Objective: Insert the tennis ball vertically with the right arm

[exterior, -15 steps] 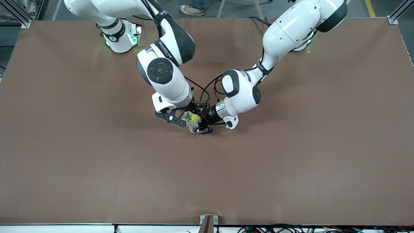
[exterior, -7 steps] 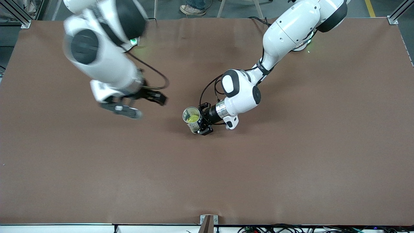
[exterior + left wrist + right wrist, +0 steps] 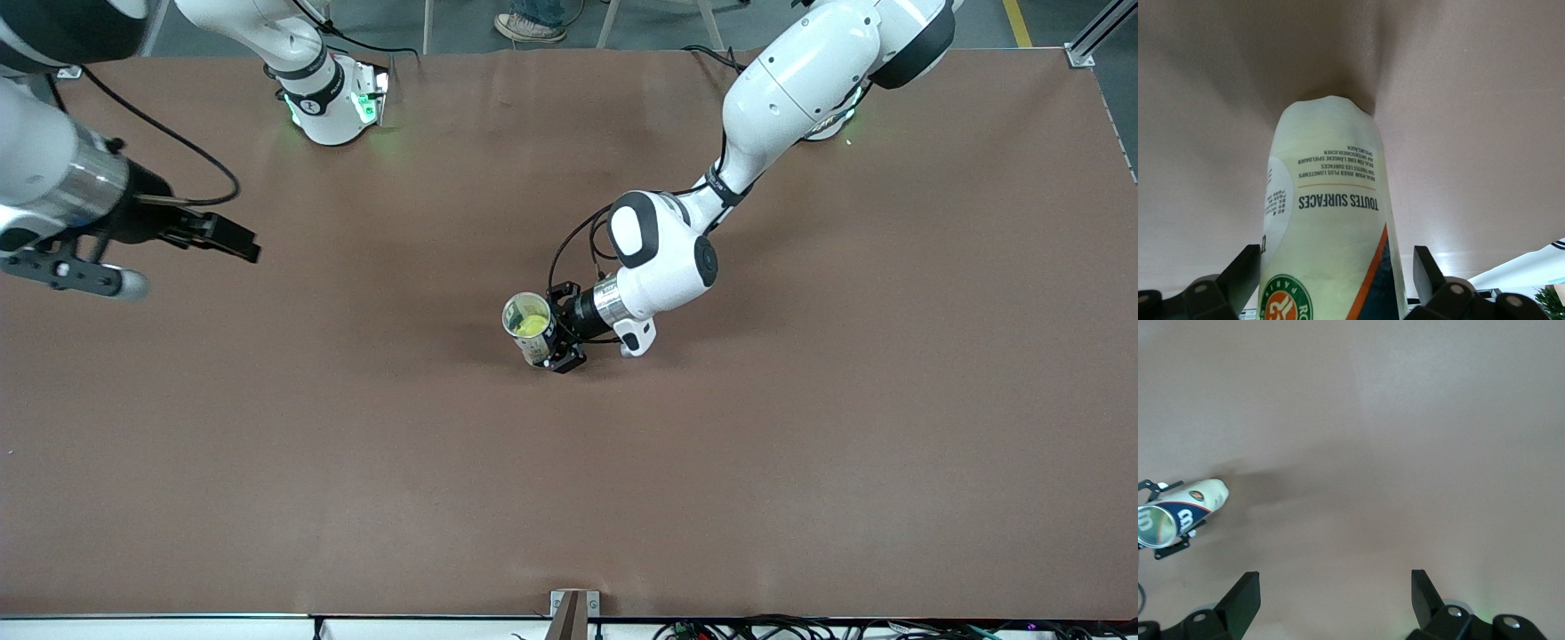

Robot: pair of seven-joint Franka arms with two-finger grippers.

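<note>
Seeing the tennis ball [image 3: 532, 326] already down inside the can [image 3: 537, 348], yellow-green through the open mouth. The can stands mouth-up near the middle of the table [image 3: 800, 462].

Left gripper [image 3: 558, 327] is at the can, side-on, jaws spread wide with the can between them. I can't tell if the fingers [image 3: 1250, 265] actually touch the wall.

Label in the left wrist view reads upside down: "TOUTES SURFACES". Above it are lines of small print, too fine for me to read. A round green-and-orange emblem is cut off at the frame edge.

Right gripper [image 3: 236, 243] hangs over the right arm's end of the table, jaws apart, nothing in them.
</note>
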